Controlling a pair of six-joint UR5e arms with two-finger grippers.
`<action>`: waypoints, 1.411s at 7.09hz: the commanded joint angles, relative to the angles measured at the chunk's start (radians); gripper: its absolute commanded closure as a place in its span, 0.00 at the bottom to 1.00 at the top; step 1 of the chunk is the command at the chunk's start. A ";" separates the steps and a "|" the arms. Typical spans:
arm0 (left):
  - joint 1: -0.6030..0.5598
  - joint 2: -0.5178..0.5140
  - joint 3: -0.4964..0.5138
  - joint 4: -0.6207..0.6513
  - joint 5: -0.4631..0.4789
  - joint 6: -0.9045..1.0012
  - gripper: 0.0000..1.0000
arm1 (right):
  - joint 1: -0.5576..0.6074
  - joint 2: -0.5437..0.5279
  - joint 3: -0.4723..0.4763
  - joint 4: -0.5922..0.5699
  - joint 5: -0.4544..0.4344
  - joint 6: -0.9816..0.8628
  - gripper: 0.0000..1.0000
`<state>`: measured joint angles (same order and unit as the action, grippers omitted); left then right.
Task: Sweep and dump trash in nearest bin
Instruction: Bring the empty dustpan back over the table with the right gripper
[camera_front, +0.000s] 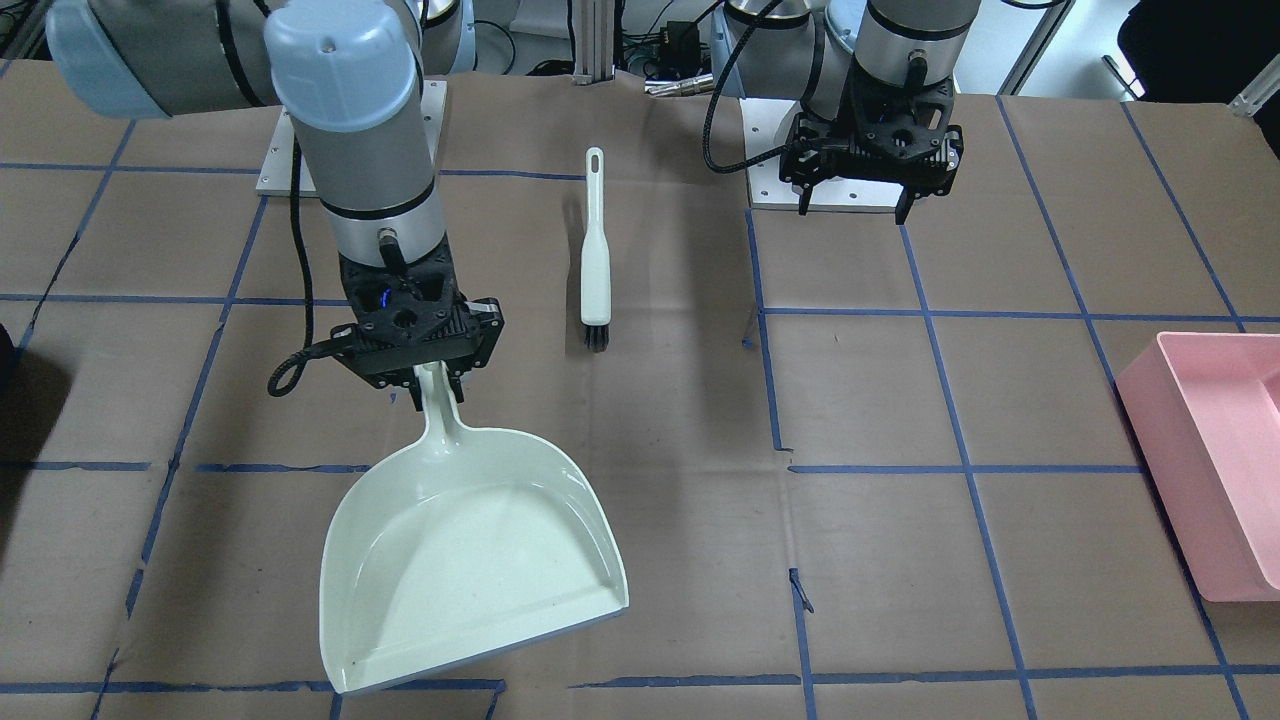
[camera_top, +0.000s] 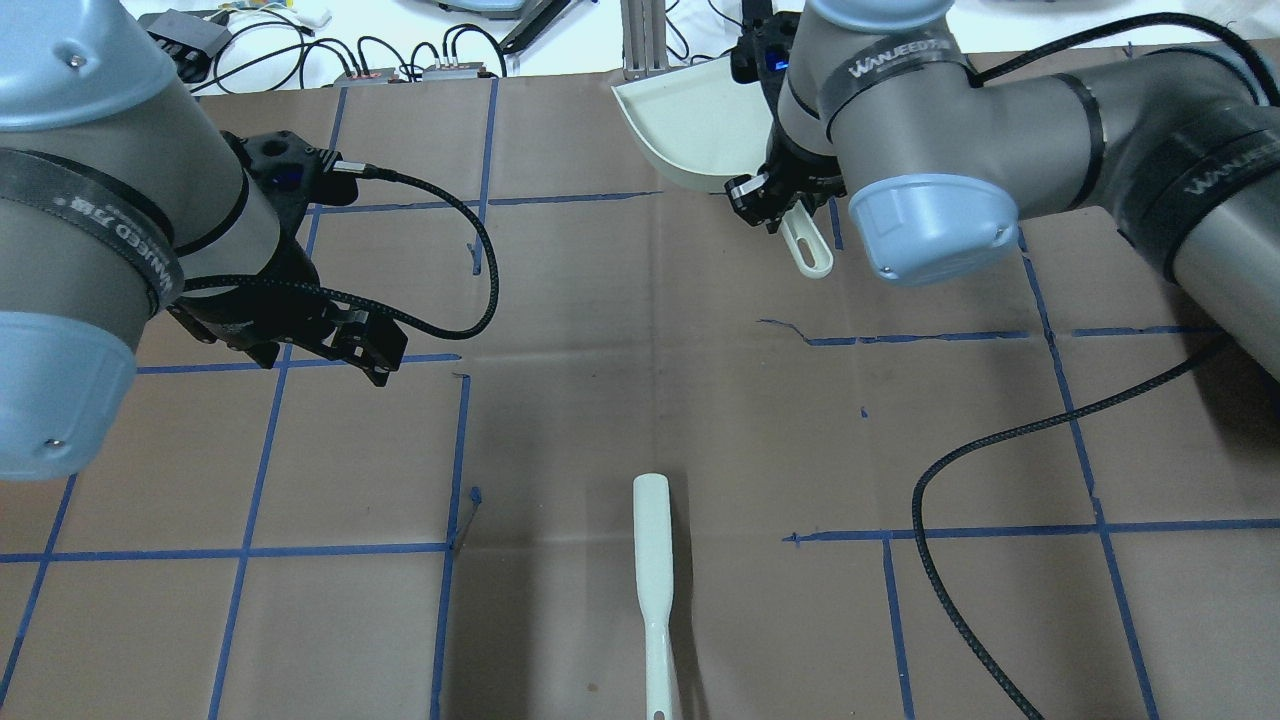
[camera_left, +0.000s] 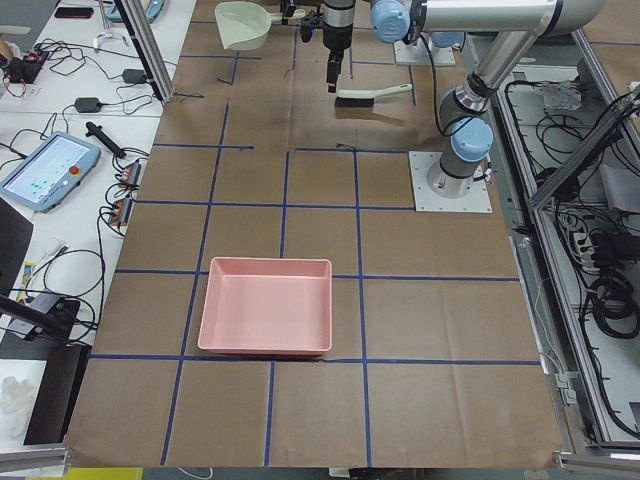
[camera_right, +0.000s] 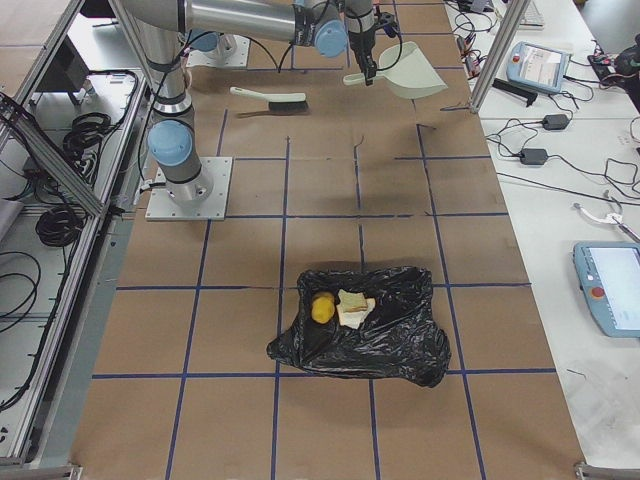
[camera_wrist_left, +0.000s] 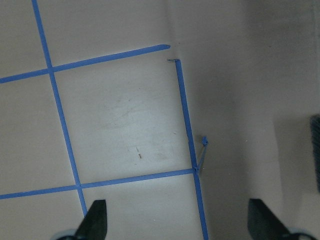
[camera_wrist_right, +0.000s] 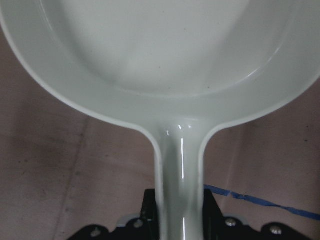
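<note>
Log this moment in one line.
right gripper: shut on empty dustpan | left gripper: open, empty | brush: flat on table | bread, potato: in black bag

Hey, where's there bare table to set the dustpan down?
The widest bare patch lies between the brush and the pink bin, forward of the left gripper. It is tightest between the brush and the dustpan in the right gripper.

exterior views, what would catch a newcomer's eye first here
The big pale dustpan, empty, gripped by its handle in the right gripper. Next, the white brush lying alone between the arms, and the black bag far out on the robot's right, holding a potato and bread.
</note>
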<state>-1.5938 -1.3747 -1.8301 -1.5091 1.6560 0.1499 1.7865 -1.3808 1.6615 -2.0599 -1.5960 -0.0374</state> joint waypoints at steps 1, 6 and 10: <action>0.000 -0.001 -0.001 0.001 -0.013 -0.024 0.01 | 0.063 0.043 -0.012 0.003 0.002 0.178 0.99; 0.000 -0.012 -0.006 0.052 -0.080 -0.081 0.01 | 0.175 0.232 -0.163 0.127 -0.004 0.318 0.99; 0.000 0.006 -0.049 0.145 -0.084 -0.078 0.01 | 0.182 0.327 -0.177 0.124 -0.002 0.320 0.98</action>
<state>-1.5938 -1.3734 -1.8751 -1.3748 1.5676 0.0665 1.9685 -1.0755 1.4937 -1.9352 -1.5991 0.2810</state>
